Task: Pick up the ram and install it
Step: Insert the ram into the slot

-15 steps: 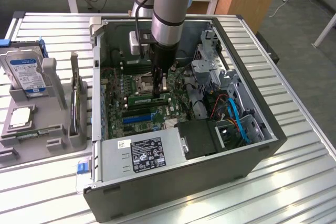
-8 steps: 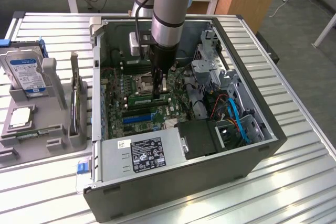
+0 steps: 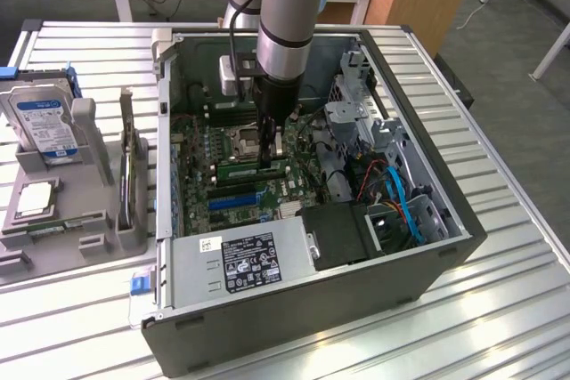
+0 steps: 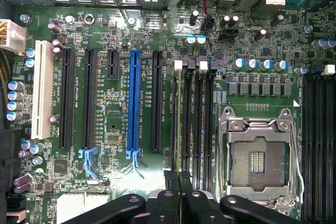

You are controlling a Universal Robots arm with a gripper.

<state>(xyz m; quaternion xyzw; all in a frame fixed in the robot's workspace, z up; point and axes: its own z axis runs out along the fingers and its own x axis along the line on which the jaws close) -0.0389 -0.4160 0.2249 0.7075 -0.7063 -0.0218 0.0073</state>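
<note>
Jaws narrow, pinching the ram (image 3: 242,167), which stands on edge between them along a memory slot (image 4: 189,119) of the motherboard (image 4: 107,108), with the CPU socket (image 4: 257,156) just beside the jaws.

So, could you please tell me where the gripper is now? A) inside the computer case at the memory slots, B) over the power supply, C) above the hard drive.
A: the gripper is down inside the computer case, shut on the ram at the memory slots beside the processor socket.
</note>
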